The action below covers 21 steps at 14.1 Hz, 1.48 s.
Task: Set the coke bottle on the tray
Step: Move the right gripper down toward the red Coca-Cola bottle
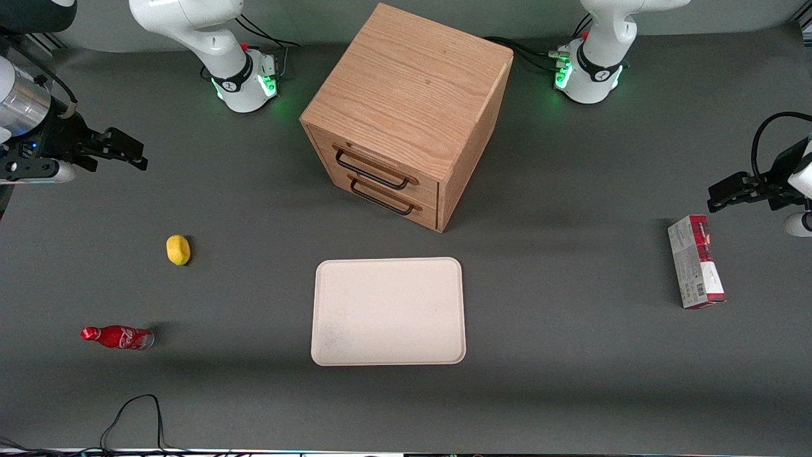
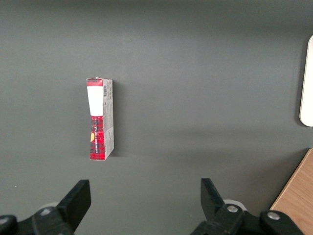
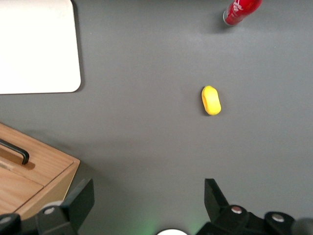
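Glossy red coke bottle (image 1: 118,337) lying on matte grey tabletop (image 1: 571,355), smooth cream tray (image 1: 388,311) well apart, gripper (image 1: 124,152) aloft with fingers (image 3: 80,198) spread.

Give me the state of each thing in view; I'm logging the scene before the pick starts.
coke bottle: lying on its side on the table, untouched.
tray: flat, nothing on it.
gripper: fingers open, holding nothing, raised at the working arm's end.
drawer cabinet: both drawers shut.
yellow object: resting on the table.
carton: lying flat.
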Available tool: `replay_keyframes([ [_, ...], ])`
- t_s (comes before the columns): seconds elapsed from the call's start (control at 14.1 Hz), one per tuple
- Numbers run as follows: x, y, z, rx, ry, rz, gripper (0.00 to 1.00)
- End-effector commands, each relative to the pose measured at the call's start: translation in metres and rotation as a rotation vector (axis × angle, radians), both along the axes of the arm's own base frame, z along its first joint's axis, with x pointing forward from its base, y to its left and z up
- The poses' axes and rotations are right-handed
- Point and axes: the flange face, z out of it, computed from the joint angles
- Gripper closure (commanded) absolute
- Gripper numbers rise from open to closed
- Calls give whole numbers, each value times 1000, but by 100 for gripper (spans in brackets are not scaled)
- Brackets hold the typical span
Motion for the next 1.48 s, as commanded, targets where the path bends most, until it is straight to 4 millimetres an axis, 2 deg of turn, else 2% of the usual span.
replay_keyframes([
  [0.0,4,-1,4,-26,-19,-31,0],
  [0.21,12,-4,7,-26,-28,-51,0],
  [0.35,38,-25,13,-36,-37,-46,0],
  [0.57,73,-68,1,-53,-36,48,0],
  [0.78,110,-111,-36,-98,-15,139,0],
  [0.92,129,-129,-60,-110,-49,199,0],
  [1.2,159,-178,-134,-67,-85,248,0],
  [1.41,180,-196,-177,-66,-120,281,0],
])
